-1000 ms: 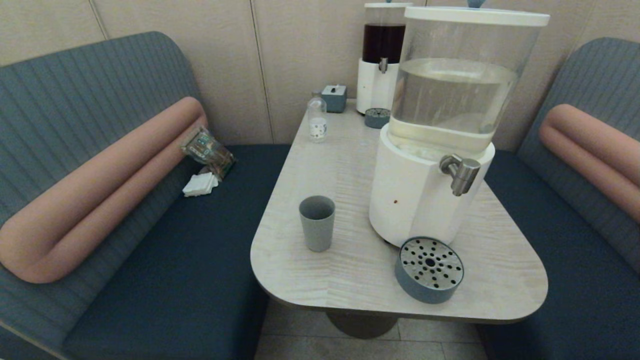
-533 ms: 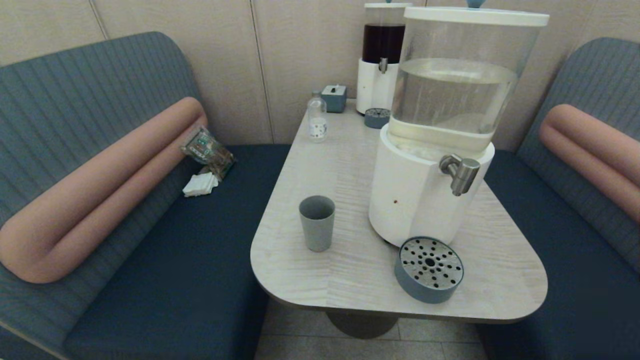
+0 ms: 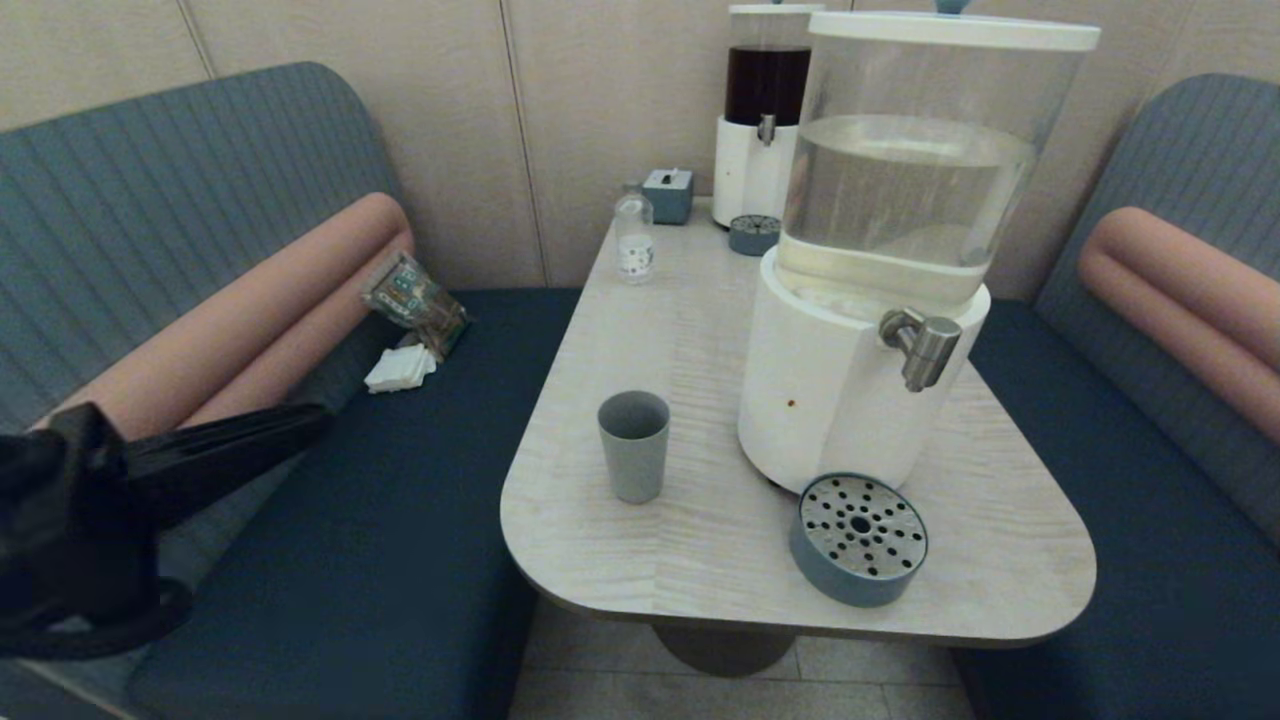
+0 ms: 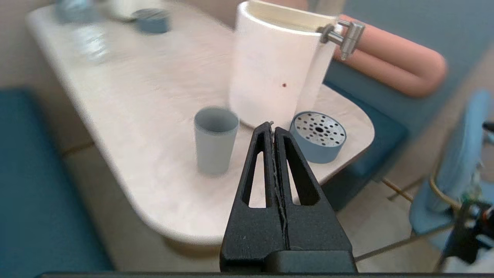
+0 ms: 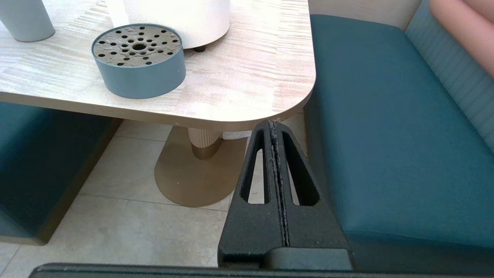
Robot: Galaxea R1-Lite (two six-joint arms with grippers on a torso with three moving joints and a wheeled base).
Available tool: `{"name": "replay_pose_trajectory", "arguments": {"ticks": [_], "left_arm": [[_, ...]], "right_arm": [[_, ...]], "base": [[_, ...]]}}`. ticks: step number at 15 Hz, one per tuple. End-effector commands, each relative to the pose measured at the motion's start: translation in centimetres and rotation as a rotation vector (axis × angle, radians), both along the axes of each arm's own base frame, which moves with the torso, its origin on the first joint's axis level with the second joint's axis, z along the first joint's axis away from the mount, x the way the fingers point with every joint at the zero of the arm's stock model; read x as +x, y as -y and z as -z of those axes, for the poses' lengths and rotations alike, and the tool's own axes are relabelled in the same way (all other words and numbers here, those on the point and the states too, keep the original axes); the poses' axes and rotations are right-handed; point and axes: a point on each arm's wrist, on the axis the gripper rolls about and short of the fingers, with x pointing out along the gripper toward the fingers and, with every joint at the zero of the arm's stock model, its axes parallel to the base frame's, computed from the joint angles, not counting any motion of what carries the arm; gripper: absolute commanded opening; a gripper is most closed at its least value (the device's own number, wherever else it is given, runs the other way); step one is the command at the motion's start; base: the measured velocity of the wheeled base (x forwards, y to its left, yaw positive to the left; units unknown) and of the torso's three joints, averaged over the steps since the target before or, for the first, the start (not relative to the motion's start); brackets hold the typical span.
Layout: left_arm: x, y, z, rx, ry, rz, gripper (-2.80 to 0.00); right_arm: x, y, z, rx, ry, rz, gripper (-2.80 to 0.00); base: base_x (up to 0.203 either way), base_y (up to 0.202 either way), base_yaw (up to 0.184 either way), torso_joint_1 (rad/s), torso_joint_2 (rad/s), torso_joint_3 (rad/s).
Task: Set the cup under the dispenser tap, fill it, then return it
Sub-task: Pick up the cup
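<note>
— Where the desk (image 3: 700, 330) fills the middle of the head view, what stands largest on it?

— The clear-tank dispenser (image 3: 880, 250) on its white base, part full of water, toward the robot's right. The dispenser tap (image 3: 920, 345) juts from the base, its nozzle pointing down, with no cup under it. Below, near the desk's front edge, sits the round drip tray (image 3: 858, 538) with a perforated metal top, just beside the base.

— And further back?

— A smaller dark-liquid dispenser (image 3: 765, 110) against the wall, with a blue box close beside it.

— The arms?

— The left gripper (image 3: 290, 425) reaches in low over the bench seat (image 3: 350, 560), well short of the desk; the left wrist view shows its jaws (image 4: 272, 133) pressed together on nothing. The right gripper (image 5: 273, 127) sits below the desk's right front corner, jaws likewise clenched and empty.

— Where is the cup?

— The cup (image 3: 634, 445) stands upright and empty on the desk, left of the white base, apart from it and from the drip tray. Neither gripper touches it.
</note>
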Motion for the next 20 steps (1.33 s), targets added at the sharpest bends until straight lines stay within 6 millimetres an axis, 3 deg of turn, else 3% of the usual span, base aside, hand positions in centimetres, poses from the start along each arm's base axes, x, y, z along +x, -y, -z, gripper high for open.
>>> {"name": "replay_pose_trajectory", "arguments": {"ticks": [1,4,5,6,11,13,18,20], "left_arm": [[5.5,-0.3,3.0,0.012,0.005,0.036,-2.80],[9.7,-0.8,7.2,0.090,0.024,0.112,-2.80],[11.2,-1.1,8.4,0.121,0.037,0.127,-2.64],[12.6,-1.3,9.7,0.146,0.047,0.142,0.00],[18.2,-1.9,12.1,0.188,0.123,0.204,0.00],[19.5,-1.4,13.4,0.185,0.109,0.241,0.00],[19.9,2.4,16.1,0.165,0.049,0.419,0.00],[20.1,3.1,16.9,0.161,0.032,0.445,0.00]], "right_arm": [[0.0,0.0,0.0,-0.001,0.000,0.000,-2.80],[0.0,0.0,0.0,0.001,0.000,0.000,-2.80],[0.0,0.0,0.0,-0.001,-0.001,0.000,-2.80],[0.0,0.0,0.0,0.000,-0.001,0.000,-2.80],[0.0,0.0,0.0,-0.001,0.000,0.000,-2.80],[0.0,0.0,0.0,-0.001,-0.001,0.000,-2.80],[0.0,0.0,0.0,-0.001,0.000,0.000,-2.80],[0.0,0.0,0.0,-0.001,0.000,0.000,-2.80]], "base": [[0.000,0.000,0.000,0.000,0.00,0.000],[0.000,0.000,0.000,0.000,0.00,0.000],[0.000,0.000,0.000,0.000,0.00,0.000],[0.000,0.000,0.000,0.000,0.00,0.000],[0.000,0.000,0.000,0.000,0.00,0.000],[0.000,0.000,0.000,0.000,0.00,0.000],[0.000,0.000,0.000,0.000,0.00,0.000],[0.000,0.000,0.000,0.000,0.00,0.000]]}}
